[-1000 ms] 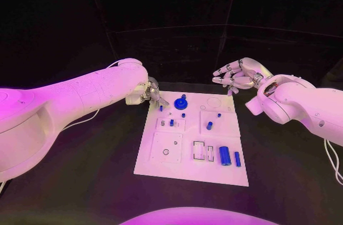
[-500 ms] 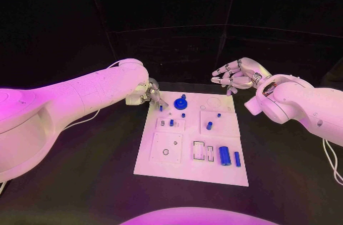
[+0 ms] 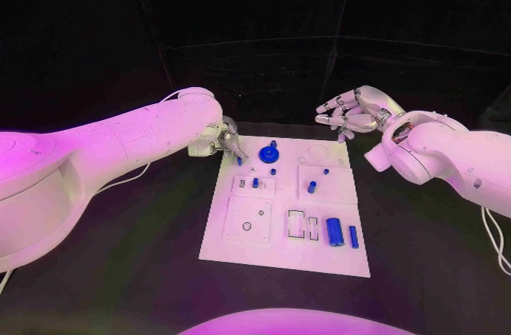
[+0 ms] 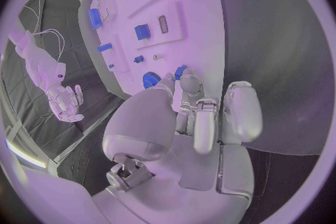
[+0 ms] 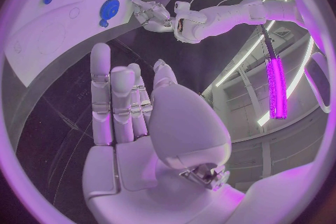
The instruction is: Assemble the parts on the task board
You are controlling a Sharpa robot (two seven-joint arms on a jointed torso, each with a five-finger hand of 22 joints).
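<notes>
The white task board (image 3: 287, 206) lies in the middle of the black table (image 3: 128, 261), its long side running away from the robot. The left hand (image 3: 221, 141) sits at the board's far left corner, and in the left wrist view its fingers (image 4: 189, 85) are part open at a small blue peg (image 4: 180, 71) right at the board's edge, and it holds nothing. Just beside it on the board stands a blue gear (image 3: 269, 155) with a small stud (image 3: 274, 144) behind it. The right hand (image 3: 349, 112) hangs above the table past the board's far right corner, apart from the board, its fingers spread and loosely curved with nothing in them. Nearer the robot, a blue cylinder (image 3: 334, 232) and a slimmer blue pin (image 3: 354, 236) lie side by side at the board's near right, next to two rectangular slots (image 3: 303, 225). A few smaller blue pieces (image 3: 312, 187) stand around the board's middle.
</notes>
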